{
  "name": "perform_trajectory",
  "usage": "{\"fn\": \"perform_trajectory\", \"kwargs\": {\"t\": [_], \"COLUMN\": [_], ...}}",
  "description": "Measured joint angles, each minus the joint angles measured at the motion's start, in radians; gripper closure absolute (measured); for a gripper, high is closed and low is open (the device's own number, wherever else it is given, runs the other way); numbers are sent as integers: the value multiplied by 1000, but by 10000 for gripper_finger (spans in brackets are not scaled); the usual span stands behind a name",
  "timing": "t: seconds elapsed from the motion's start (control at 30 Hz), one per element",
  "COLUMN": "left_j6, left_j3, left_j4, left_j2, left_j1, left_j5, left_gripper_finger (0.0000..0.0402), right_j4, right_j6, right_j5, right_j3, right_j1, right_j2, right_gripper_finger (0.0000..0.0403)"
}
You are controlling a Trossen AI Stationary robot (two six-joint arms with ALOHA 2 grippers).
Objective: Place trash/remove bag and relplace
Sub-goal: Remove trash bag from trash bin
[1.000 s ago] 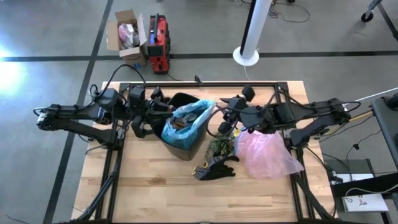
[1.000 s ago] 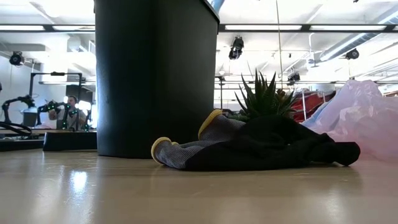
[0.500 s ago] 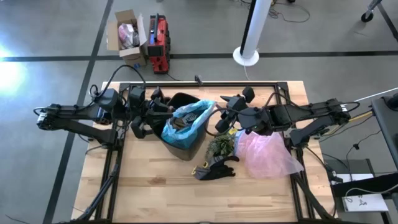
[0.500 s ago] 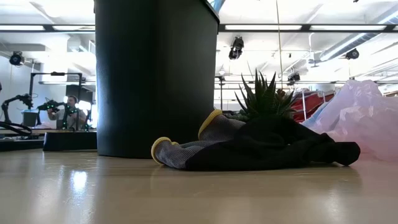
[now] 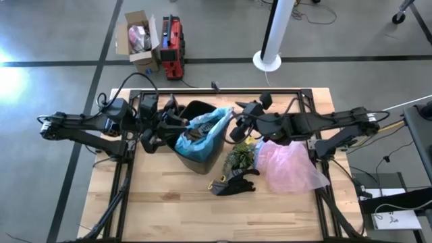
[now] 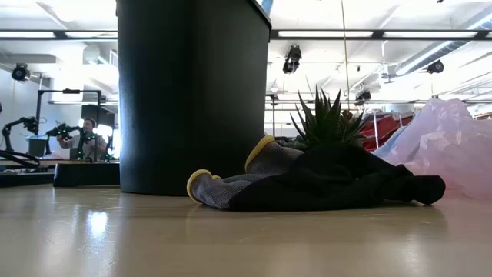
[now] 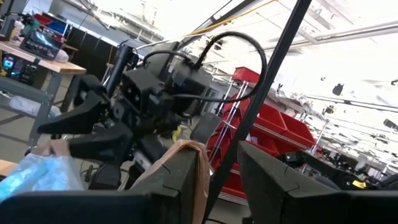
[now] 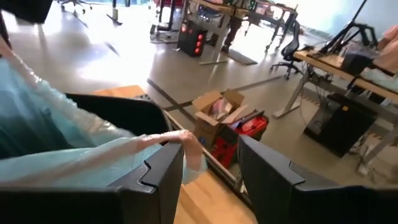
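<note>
The black bin stands mid-table with the teal-blue bag in it, the bag's rim pulled up above the bin's top. Brown paper trash lies inside the bag. My left gripper hovers level at the bag's left side with its fingers a little apart. My right gripper is at the bag's right top corner, its fingers apart. In the low view the bin rests on its base, and neither gripper shows. My left gripper has the bag's thin plastic rim lying over the tip and inner side of one finger; a gap shows between the rim and the other finger. My right gripper has the bag's rim drawn across to one finger's inner side and hanging over it. The rim runs stretched from the bin; the other finger stands clear of it.
Right of the bin lie a green plant tuft, a black-and-yellow glove and a pink plastic bag. The table's near half is bare wood. A black frame runs along the table's far edge.
My right gripper has edged a little toward the table's far side, and has turned at the wrist. The bag's right top corner stays pulled up toward it.
</note>
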Motion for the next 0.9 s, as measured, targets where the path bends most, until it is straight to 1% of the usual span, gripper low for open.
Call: {"fn": "perform_trajectory", "kwargs": {"t": [0.1, 0.23, 0.37, 0.53, 0.63, 0.77, 0.9], "left_j6": [0, 0, -5, -8, -16, -26, 9], "left_j3": [0, 0, 0, 0, 0, 0, 0], "left_j4": [0, 0, 1, 2, 21, 122, 211], "left_j2": [0, 1, 1, 1, 1, -1, -9], "left_j1": [-3, -5, -6, -6, -6, -6, -6], "left_j5": [0, 0, 0, 0, 0, 0, -1], "left_gripper_finger": [304, 304, 304, 304, 304, 304, 304], "right_j4": [-2, 68, 188, 380, 412, 433, 578], "right_j6": [34, 37, -34, -161, -197, -203, -220], "right_j5": [-23, -24, -25, -24, -28, -121, -211], "right_j3": [-15, -15, -15, -15, -14, -14, 10], "right_j1": [-5, -8, -7, -7, -7, -7, -7], "right_j2": [17, 39, 49, 45, 47, 51, 50], "right_gripper_finger": [259, 251, 247, 254, 259, 263, 259]}}
